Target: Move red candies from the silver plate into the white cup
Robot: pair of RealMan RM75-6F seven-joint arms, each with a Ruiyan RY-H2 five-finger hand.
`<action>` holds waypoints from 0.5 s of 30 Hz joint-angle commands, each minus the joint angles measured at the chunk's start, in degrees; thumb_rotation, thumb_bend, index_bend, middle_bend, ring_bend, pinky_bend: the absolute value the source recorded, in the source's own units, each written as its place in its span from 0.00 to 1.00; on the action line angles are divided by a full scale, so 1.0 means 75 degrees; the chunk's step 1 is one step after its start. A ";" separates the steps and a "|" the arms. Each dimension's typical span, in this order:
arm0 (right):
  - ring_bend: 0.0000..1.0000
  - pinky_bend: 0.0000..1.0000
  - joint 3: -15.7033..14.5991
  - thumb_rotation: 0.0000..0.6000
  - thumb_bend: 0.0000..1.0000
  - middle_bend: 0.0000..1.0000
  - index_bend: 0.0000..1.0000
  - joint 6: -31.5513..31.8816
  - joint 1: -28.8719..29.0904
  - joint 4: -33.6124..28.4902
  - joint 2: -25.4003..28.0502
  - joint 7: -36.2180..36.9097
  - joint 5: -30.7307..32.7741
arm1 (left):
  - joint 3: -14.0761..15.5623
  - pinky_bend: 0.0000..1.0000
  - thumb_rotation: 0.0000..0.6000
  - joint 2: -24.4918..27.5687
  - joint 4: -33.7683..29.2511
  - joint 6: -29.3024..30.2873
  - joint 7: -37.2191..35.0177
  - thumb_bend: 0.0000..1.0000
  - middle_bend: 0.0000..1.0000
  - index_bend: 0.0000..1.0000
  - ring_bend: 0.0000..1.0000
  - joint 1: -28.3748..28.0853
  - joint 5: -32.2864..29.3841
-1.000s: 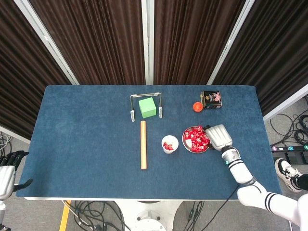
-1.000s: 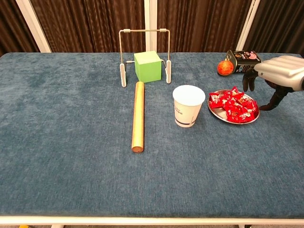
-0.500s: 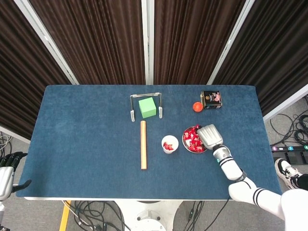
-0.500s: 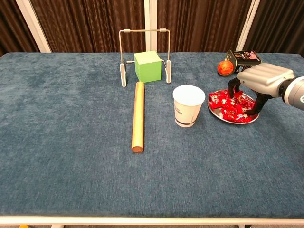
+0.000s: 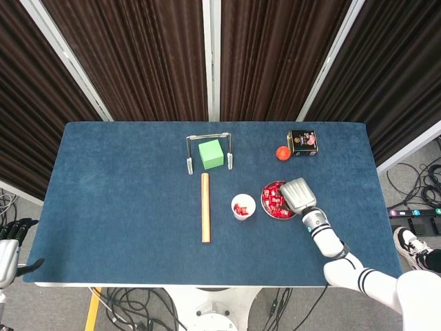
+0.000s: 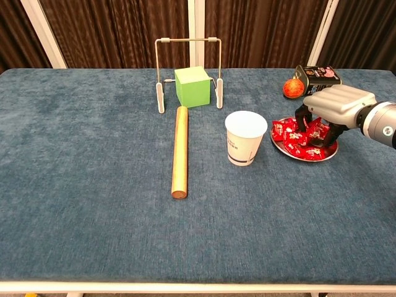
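A: Containers?
B: Round silver metal plate (image 6: 301, 155) on blue felt table (image 6: 93, 185), right of white paper cup (image 6: 245, 137), nearly touching it. Crinkly red wrapped candies (image 6: 288, 134) heaped in plate; few more in cup, per head view.
A: Hands?
B: My right hand (image 6: 327, 111) sits over plate, fingers (image 6: 302, 119) curled down into the pile. Can't tell if anything's pinched — candies hide the tips. Left hand (image 5: 8, 238) low off table's left edge, fingers apart, holding nothing.
A: Other stuff?
B: Smooth wooden dowel (image 6: 179, 151) left of cup. Matte green cube (image 6: 192, 86) under wire frame (image 6: 188, 68). Small orange ball (image 6: 291, 88) beside dark tin (image 6: 318, 77), far right.
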 commanded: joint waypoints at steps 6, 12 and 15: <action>0.83 1.00 0.0057 1.00 0.33 0.54 0.53 0.0020 -0.0013 -0.0088 0.0024 0.0127 -0.0015 | 0.0009 0.21 1.00 0.0001 0.0027 0.0017 -0.0015 0.00 0.28 0.27 0.20 0.0016 0.0010; 0.83 1.00 0.0134 1.00 0.35 0.55 0.54 0.0051 0.0013 -0.0409 0.0191 0.0158 -0.0027 | -0.0004 0.21 1.00 0.0013 -0.0021 -0.0005 0.0023 0.00 0.28 0.27 0.20 -0.0005 0.0007; 0.83 1.00 0.0190 1.00 0.36 0.56 0.54 0.0067 0.0032 -0.0608 0.0293 0.0151 0.0001 | -0.0006 0.21 1.00 0.0023 -0.0027 -0.0010 0.0027 0.00 0.28 0.27 0.20 -0.0001 -0.0012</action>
